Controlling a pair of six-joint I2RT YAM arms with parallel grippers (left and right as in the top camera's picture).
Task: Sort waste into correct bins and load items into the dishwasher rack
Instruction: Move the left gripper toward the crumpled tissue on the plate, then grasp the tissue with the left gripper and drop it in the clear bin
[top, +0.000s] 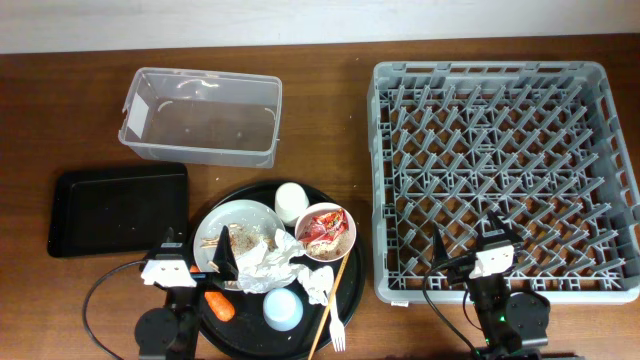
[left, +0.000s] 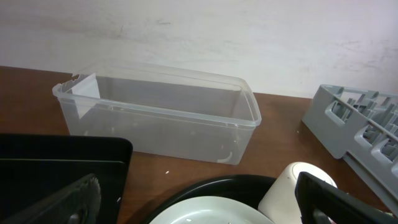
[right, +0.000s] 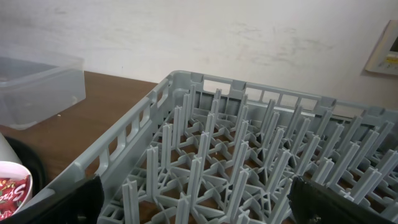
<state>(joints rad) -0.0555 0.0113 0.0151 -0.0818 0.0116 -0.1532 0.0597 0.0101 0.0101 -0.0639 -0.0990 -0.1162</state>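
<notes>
A grey plastic dishwasher rack (top: 500, 160), bristling with upright pegs, is sitting at the right of the wooden desk (top: 330, 110). A clear rectangular tub (top: 200, 115) and a shallow black tray (top: 118, 210) are lying at the left. Crumpled napkins (top: 275, 262), a red crinkled wrapper (top: 322, 228) and an orange carrot (top: 220, 306) are crowding the round black tray (top: 352, 285). The left jaws are hanging wide apart low over the white plate (top: 235, 222), while the right jaws, equally spread, are hovering over the rack's near edge. Both are gripping nothing.

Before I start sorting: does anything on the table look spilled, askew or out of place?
Nothing spilled. The red wrapper sits in the bowl, crumpled napkins cover part of the plate, and the fork overhangs the round tray at its rim.
</notes>
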